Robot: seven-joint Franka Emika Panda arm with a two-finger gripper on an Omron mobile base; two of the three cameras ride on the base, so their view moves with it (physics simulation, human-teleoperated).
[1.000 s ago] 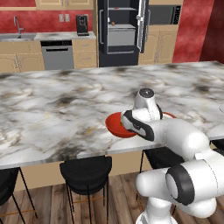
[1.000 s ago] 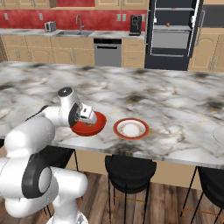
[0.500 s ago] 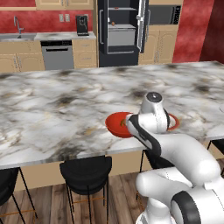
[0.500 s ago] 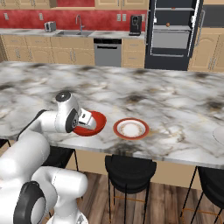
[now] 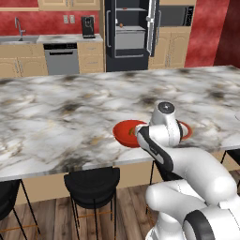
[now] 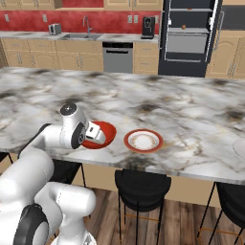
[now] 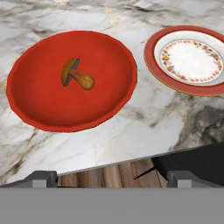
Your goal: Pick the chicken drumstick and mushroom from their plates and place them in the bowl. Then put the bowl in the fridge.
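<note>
The red bowl (image 7: 72, 83) sits near the counter's front edge, and a brown mushroom (image 7: 77, 76) lies on its side inside it. To its right stands the red-rimmed plate (image 7: 192, 61) with a bare white centre. My gripper (image 7: 113, 178) is open and holds nothing. It hovers just off the counter's edge, on the near side of the bowl. In the side views the bowl (image 6: 104, 132) lies beside my hand (image 6: 95, 137), with the plate (image 6: 143, 140) to the right of it. The pale plate (image 6: 240, 148) is cut by the right edge. The chicken drumstick is out of view. The black fridge (image 5: 129, 33) stands open at the back.
Black stools (image 6: 142, 182) stand under the counter's near edge. The marble counter (image 5: 65, 117) stretches wide to the left and behind the bowl. A grey dishwasher (image 5: 61, 58) and a sink (image 6: 82, 36) line the back wall.
My hand has drawn back from over the bowl towards the counter's near edge and dropped lower. The jaws stay open, and the bowl and plates have not moved.
</note>
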